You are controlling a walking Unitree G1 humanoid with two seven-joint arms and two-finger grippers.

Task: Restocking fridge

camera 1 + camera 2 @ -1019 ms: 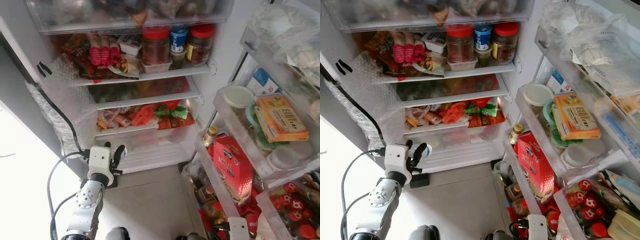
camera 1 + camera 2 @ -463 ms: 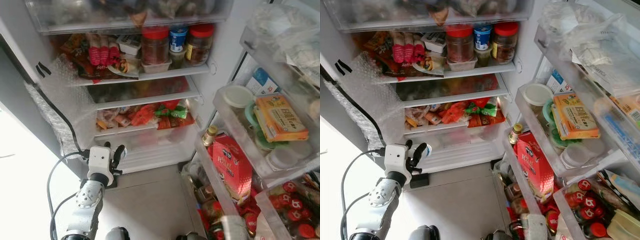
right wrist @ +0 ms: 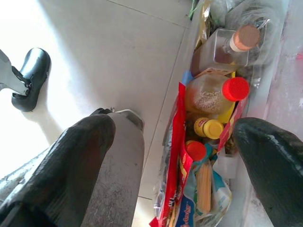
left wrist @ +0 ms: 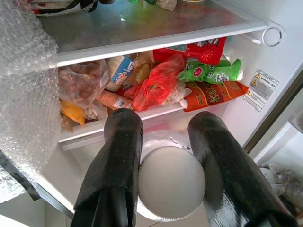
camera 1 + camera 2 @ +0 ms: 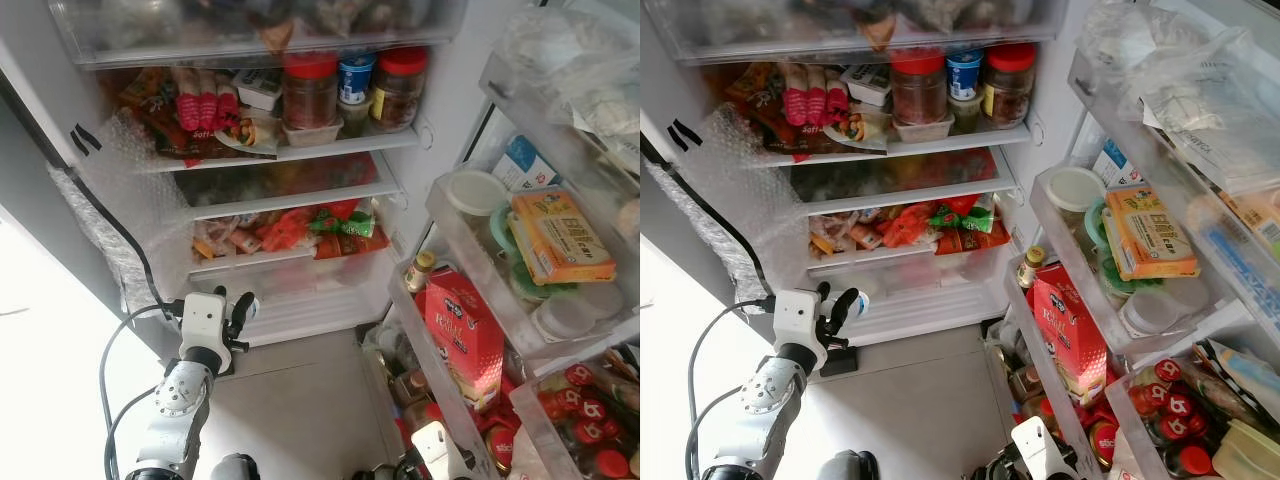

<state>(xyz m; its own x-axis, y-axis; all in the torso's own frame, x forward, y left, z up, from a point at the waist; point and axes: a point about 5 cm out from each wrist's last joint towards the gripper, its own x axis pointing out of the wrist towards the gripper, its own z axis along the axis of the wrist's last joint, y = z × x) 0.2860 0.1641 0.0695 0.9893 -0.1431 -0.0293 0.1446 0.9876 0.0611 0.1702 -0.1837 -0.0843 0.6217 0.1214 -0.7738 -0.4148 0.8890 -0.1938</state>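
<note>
The fridge stands open, its shelves point(image 5: 300, 150) packed with jars and food packets. My left gripper point(image 5: 240, 310) is low in front of the clear bottom drawer point(image 5: 300, 275), shut on a small container with a white ribbed cap point(image 4: 171, 182) held between both fingers point(image 4: 120, 156). My right gripper point(image 3: 174, 126) is open, fingers wide apart, low beside the bottom door shelf. Below it sit a red-capped bottle point(image 3: 235, 88), a yellow-capped one point(image 3: 212, 128) and a cork-topped bottle point(image 3: 246, 38).
The open door on the right carries crowded shelves with a red carton point(image 5: 465, 330), an orange box point(image 5: 558, 235) and red-capped bottles point(image 5: 590, 410). Bubble wrap point(image 5: 120, 200) hangs on the fridge's left side. Tile floor point(image 5: 300, 400) lies between the arms.
My right gripper has swung left at the bottom of the eye views. The left arm with the white-capped container has barely shifted.
</note>
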